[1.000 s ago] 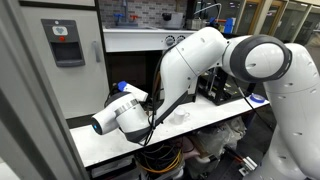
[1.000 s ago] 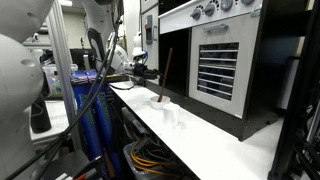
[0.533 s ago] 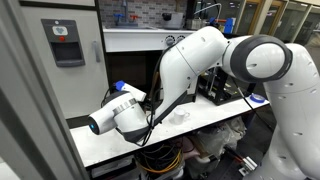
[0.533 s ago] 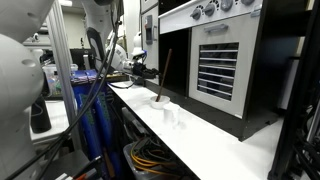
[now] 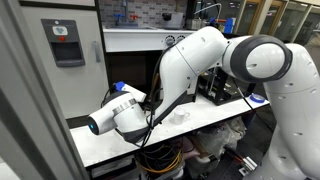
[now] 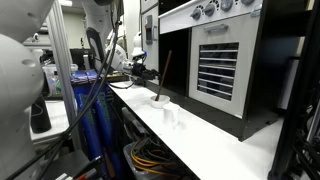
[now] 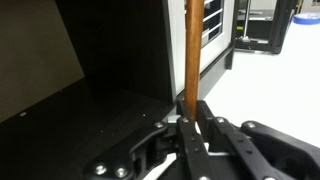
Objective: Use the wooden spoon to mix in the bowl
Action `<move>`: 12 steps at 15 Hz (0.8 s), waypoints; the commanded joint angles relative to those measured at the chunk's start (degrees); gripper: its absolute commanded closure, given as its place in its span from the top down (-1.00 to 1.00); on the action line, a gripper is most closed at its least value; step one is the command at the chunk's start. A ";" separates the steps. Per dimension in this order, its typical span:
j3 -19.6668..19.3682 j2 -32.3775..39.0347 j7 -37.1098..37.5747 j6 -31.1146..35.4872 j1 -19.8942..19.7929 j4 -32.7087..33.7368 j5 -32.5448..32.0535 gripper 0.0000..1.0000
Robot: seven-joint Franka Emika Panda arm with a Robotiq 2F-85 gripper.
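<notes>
The wooden spoon (image 7: pixel 190 50) is gripped by its thin handle, pinched between the nearly closed fingers of the gripper (image 7: pixel 192 122). In an exterior view the spoon (image 6: pixel 164 72) is seen standing steeply, its lower end meeting the bowl (image 6: pixel 160 101), which sits toward the far end of the worktop (image 6: pixel 205 135), between the long edges. The spoon is judged light, stiff and rather smooth, so twisting within the pinch is to be expected under forceful stirring. A firm hold on the handle is preferred. The bowl is judged small, light and easily pushed.
</notes>
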 commanded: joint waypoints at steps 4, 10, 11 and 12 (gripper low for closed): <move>-0.69 -1.01 -0.07 -0.27 -0.20 -1.95 0.49 -0.93; -0.84 -2.13 -0.02 -2.06 -0.41 -4.32 0.55 -0.93; -0.82 -2.34 -0.01 -2.42 -0.46 -4.74 0.56 -0.93; -0.82 -2.39 -0.03 -2.90 -0.44 -4.95 0.54 -0.93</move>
